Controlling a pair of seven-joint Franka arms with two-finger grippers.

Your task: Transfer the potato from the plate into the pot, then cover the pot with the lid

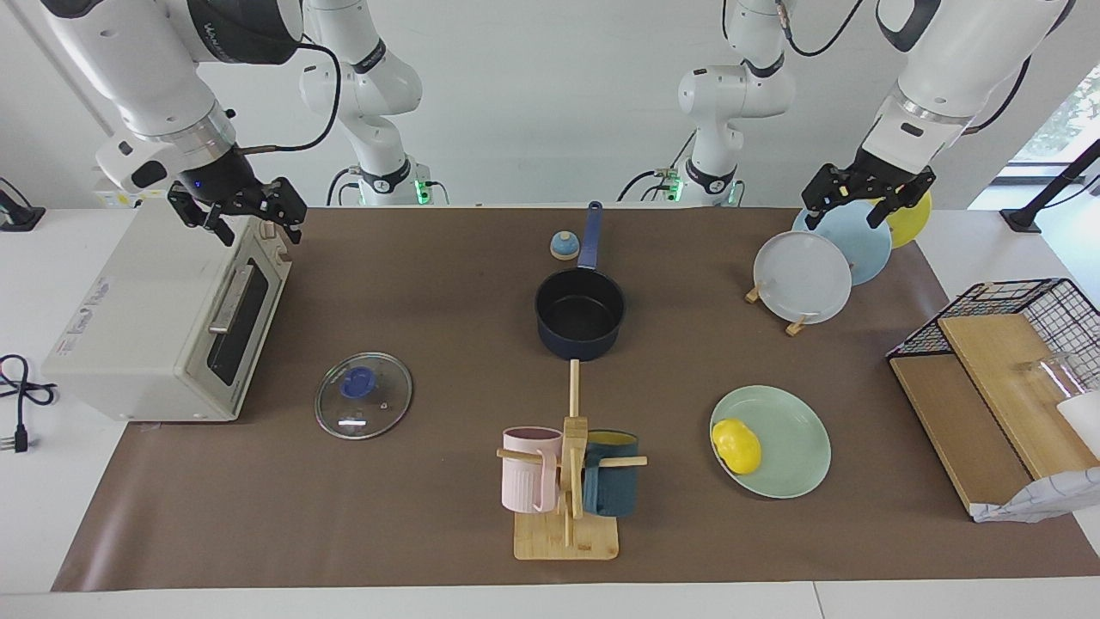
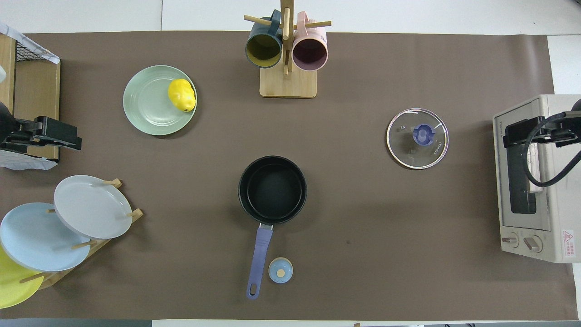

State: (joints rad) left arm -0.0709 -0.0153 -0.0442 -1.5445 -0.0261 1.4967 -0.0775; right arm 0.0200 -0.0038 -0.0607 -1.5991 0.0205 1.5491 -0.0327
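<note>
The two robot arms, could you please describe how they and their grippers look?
Both arms are glossy white, rounded segments with dark joint bands and a silver wrist ring. Each ends in a black two-finger gripper: left gripper, right gripper. Black cables loop along both arms.

High facing view, steep overhead view — shared table

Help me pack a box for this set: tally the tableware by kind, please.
Plates: 4 (green, white, light blue, yellow)
Mugs: 2 (pink, dark blue)
Pots: 1
Lids: 1
Total: 8
</note>
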